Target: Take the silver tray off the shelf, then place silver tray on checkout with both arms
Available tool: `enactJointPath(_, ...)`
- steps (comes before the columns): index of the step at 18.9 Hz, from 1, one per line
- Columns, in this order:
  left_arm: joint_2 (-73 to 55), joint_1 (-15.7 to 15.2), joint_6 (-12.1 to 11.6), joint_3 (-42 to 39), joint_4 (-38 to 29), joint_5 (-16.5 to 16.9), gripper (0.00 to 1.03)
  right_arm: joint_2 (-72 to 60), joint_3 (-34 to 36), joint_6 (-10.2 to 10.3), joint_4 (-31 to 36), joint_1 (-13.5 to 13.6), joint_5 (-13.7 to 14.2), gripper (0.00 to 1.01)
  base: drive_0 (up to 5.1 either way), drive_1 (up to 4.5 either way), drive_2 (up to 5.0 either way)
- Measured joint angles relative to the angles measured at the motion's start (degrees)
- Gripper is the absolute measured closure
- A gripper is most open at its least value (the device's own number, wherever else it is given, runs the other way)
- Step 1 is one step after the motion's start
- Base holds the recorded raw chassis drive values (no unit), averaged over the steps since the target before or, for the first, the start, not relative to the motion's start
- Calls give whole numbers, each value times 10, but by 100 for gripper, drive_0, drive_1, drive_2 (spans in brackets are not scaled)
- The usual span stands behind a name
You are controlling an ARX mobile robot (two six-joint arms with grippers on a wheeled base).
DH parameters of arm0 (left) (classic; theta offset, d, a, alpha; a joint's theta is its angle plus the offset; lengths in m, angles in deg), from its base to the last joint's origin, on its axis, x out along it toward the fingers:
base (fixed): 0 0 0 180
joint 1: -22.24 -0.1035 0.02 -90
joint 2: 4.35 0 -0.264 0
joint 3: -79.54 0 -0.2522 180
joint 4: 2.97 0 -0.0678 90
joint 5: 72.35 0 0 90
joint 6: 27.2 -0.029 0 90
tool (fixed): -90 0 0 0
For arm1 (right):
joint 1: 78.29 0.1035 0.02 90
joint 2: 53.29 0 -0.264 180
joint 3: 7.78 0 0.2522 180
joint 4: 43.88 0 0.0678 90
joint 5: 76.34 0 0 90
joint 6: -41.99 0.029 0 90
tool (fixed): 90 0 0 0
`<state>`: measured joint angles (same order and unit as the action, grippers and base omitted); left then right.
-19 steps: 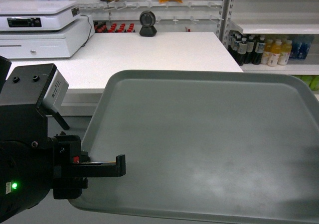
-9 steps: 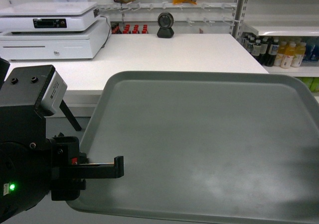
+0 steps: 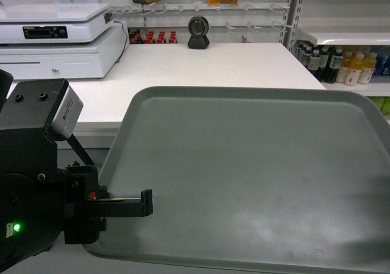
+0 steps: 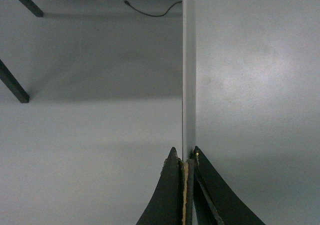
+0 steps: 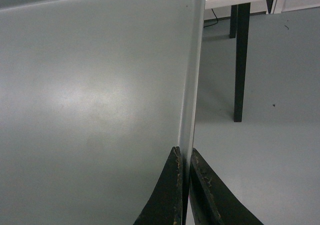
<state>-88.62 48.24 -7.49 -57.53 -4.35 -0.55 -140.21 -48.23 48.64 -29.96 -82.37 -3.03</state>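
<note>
Tray [image 3: 256,176] is off the shelf and airborne, carried level between both arms, at the worktop [image 3: 201,67]. Its far edge shows past the worktop's front edge in the head view; whether it clears in height I can't tell.

Left tool [image 3: 131,204] is clamped on the tray's left rim, upper finger lying over the rim onto the tray floor. Left wrist view confirms it: fingers pinched on the thin rim edge [image 4: 188,85], floor below. Right tool [image 5: 184,185] is out of the head frame, but its wrist view shows both fingers closed tight on the right rim, worktop leg [image 5: 240,60] ahead and to the right of it.

Risks from here, as I judge them:
- Both grips are narrow pinches on a thin rim, near the tray's close end. The tray cantilevers ahead of both tools, so the far end could sag or pivot in the pinch.
- If the arms desync (spacing or height), the tray twists and a rim slips out.
- Advancing too low drives the tray into the worktop's front lip.
- Ahead of the tools, the register [image 3: 55,36] sits far left and the scanner [image 3: 198,31] at the back; overshoot or leftward drift hits them.

Contents: tray is empty, plain surface with only glare patches.
</note>
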Motion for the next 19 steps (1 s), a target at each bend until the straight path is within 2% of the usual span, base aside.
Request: enactJointPath(19, -2, 0, 0, 1, 2, 0, 100, -1, 0, 0, -1, 0, 0, 98, 8, 435, -419)
